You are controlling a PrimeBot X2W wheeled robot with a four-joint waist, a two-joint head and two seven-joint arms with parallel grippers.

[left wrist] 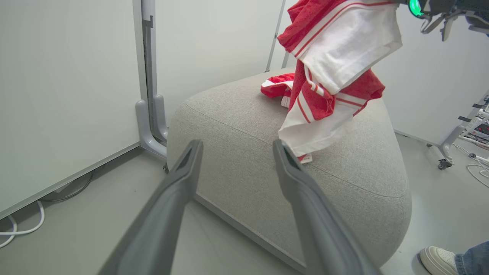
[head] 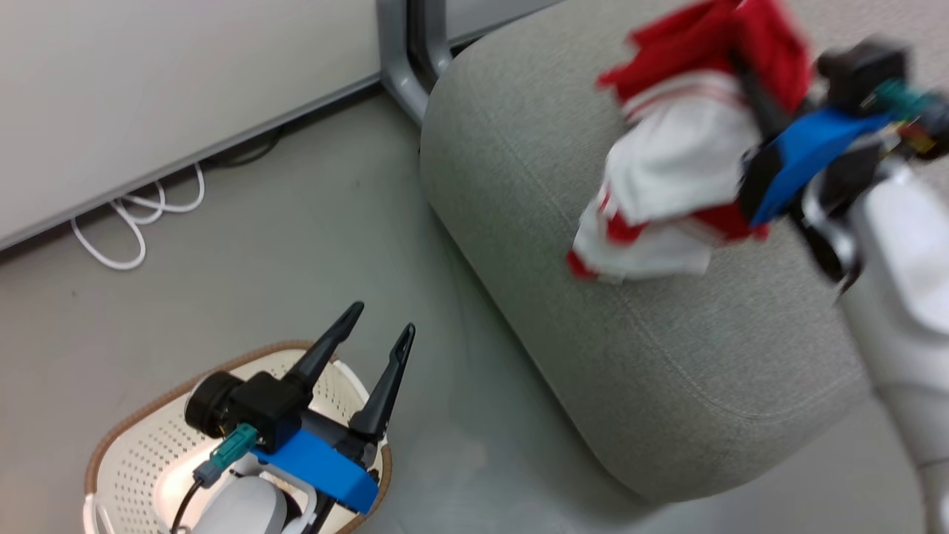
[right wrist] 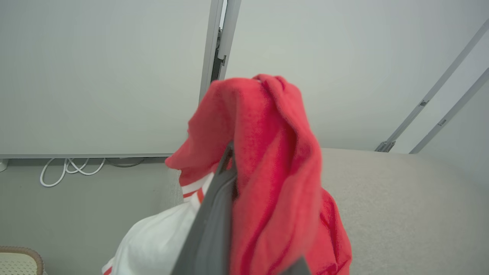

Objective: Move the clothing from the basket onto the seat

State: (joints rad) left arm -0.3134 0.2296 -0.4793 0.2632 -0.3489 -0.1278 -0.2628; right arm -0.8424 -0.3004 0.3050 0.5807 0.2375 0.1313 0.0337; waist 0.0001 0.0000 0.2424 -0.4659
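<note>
Nearest the robot, on the left, the left gripper [head: 384, 317] hangs over the basket [head: 141, 445] with its fingers spread wide and nothing between them. The basket sits on the grey floor [head: 296, 245], just off the near left corner of the seat [head: 630, 356]. Over to the right, the right gripper [head: 760, 96] is clamped on a red and white garment [head: 675, 170], which dangles over the seat. Its lowest hem is right down at the cushion, but I can't tell if it's touching. Further back on the seat lies another red garment [left wrist: 277, 88]. Past all that, a white cable [head: 133, 215] loops along the foot of the wall panel [head: 148, 89].
</note>
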